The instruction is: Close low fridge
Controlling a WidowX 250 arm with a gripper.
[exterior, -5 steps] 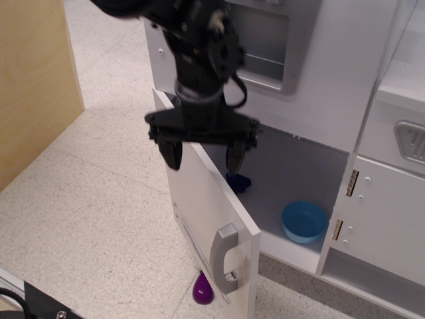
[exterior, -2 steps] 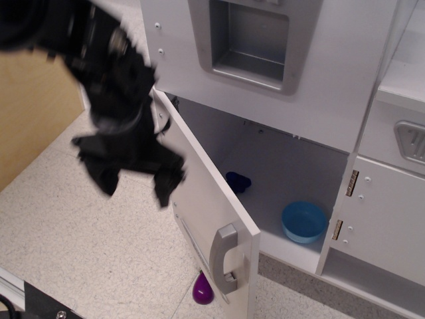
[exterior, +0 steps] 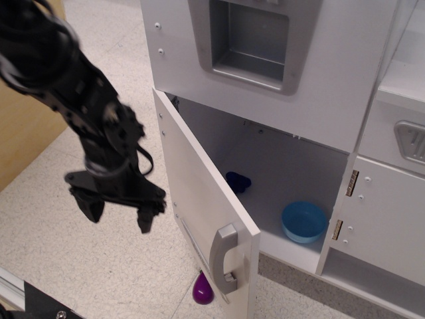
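Note:
The low fridge (exterior: 285,166) stands open, its white interior showing. Its large flat white door (exterior: 199,199) swings out toward the front left, with a grey bar handle (exterior: 223,258) near its free edge and silver hinges (exterior: 345,206) on the right side of the opening. My black gripper (exterior: 116,212) hangs open and empty to the left of the door's outer face, a short gap from it, fingers pointing down above the floor.
Inside the fridge lie a blue bowl (exterior: 303,221) and a dark blue object (exterior: 237,181). A purple toy (exterior: 202,290) lies on the floor under the door. A white panel with a grey recessed dispenser (exterior: 249,40) is above. A wooden panel (exterior: 23,143) stands at left.
My gripper has moved from above the door's top edge out to the left and down, now beside the door's outer face. The door has not moved.

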